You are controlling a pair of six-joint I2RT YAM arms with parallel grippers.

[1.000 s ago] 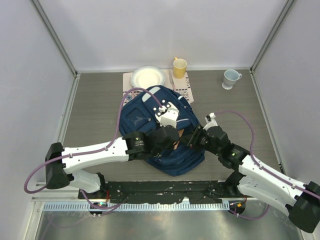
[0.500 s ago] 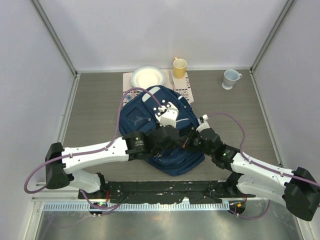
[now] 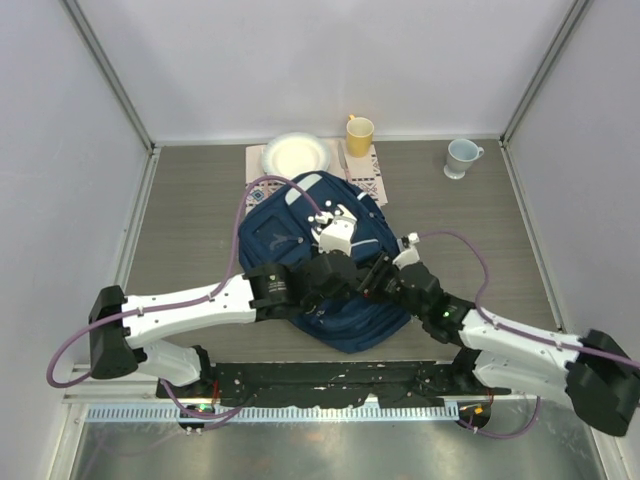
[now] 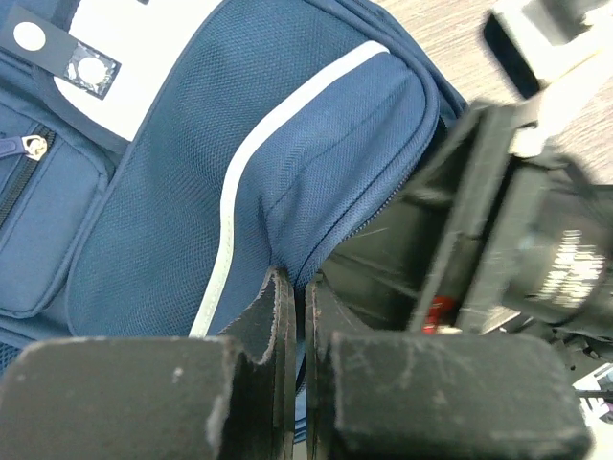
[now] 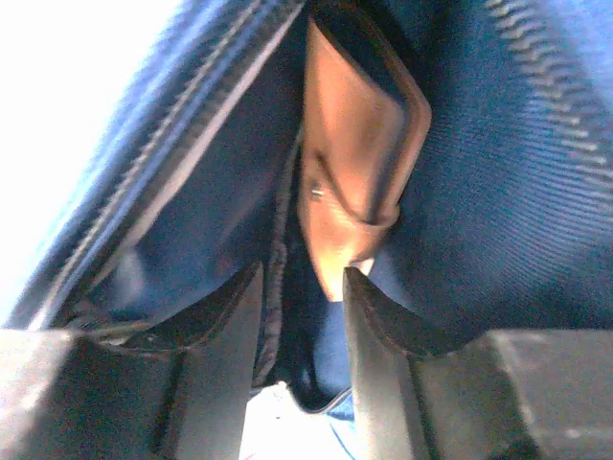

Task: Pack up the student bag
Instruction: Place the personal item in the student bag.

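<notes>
Student bag [image 3: 275,235] lies flat at the middle of the surface [image 3: 190,220], just ahead of both arm bases, with its main compartment unzipped along the right side. We find the left tool [image 4: 295,287] clamped on the edge of the bag's upper panel, holding the mouth apart. The right tool [image 5: 302,287] reaches into that mouth with its fingers a narrow gap apart. A brown case [image 5: 354,163] stands inside the compartment just beyond them, and we judge it released, since no pad visibly presses it. Packing is therefore under way: one item is in.

A plate [image 3: 296,155], a yellow cup [image 3: 359,133], a pale cup [image 3: 461,157] and a patterned cloth [image 3: 372,187] sit on the surface beyond the bag; we cannot tell whether they belong inside. Left to do — withdraw the right tool, let go of the panel, close the zip.
</notes>
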